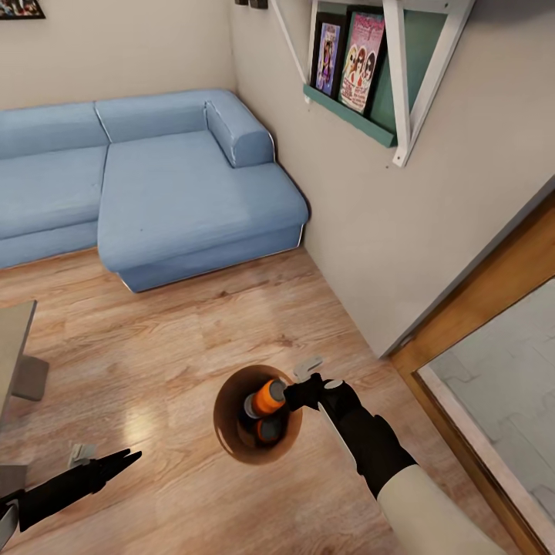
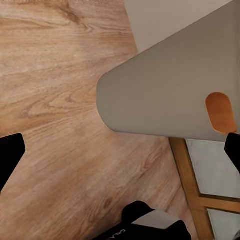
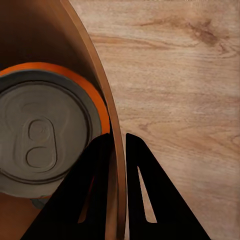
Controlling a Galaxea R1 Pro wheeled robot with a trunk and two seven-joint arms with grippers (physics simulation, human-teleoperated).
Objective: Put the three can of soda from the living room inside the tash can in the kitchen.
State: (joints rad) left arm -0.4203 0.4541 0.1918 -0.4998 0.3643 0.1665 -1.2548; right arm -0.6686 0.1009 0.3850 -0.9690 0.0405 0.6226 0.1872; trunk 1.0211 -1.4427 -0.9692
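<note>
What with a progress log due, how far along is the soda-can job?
Done: an orange can sits in the tash can, with more orange showing beneath it; I cannot confirm all three. In hand: the right gripper pinches the bin's rim, and the left gripper is open and empty. Left: the bin is in the living room, near the blue sofa, not in the kitchen.

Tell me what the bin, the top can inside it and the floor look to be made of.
Bin: smooth matte, probably plastic; brown inside, pale grey outside.
Orange can: metal, judging by its dull grey top with a pull tab.
Floor: light wood planks or laminate, with visible grain and a slight sheen.
</note>
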